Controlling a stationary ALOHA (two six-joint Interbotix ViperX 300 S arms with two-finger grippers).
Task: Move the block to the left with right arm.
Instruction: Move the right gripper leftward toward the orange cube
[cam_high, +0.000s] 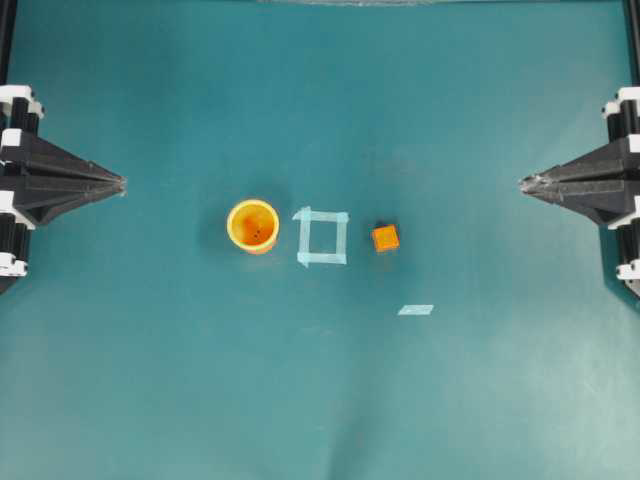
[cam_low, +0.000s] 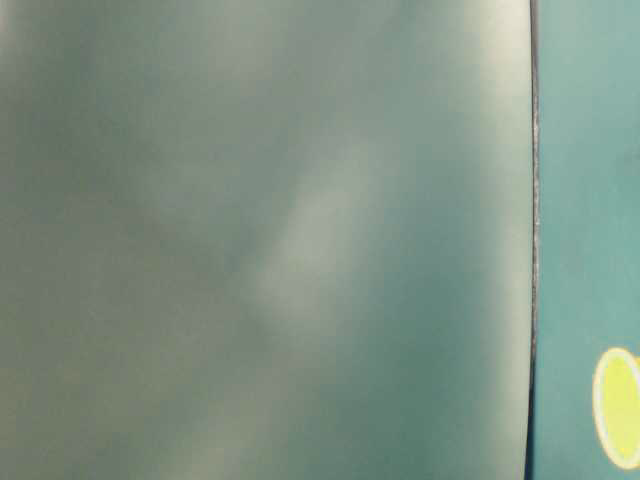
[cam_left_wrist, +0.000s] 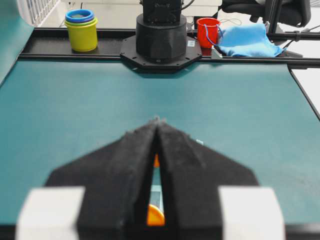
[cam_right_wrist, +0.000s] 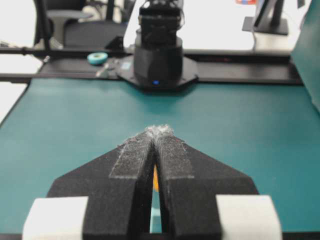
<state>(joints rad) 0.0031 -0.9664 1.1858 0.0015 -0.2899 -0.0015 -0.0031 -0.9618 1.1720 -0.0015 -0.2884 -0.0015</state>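
Left gripper (cam_high: 122, 184): at left edge of teal table (cam_high: 150, 380), jaws pressed together, nothing held. Centre row, left to right: orange cup (cam_high: 252, 226), pale tape square (cam_high: 322, 237), the block (cam_high: 385, 238) just right of it, untouched. Right gripper (cam_high: 522, 183): at right edge, well apart from block, jaws together, holding nothing.

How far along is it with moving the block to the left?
Nothing looks done yet. The block sits on the mat to the right of the tape square, with the cup beyond. The right gripper is shut and empty at the table's edge, far from the block. Approaching, grasping and moving all remain.
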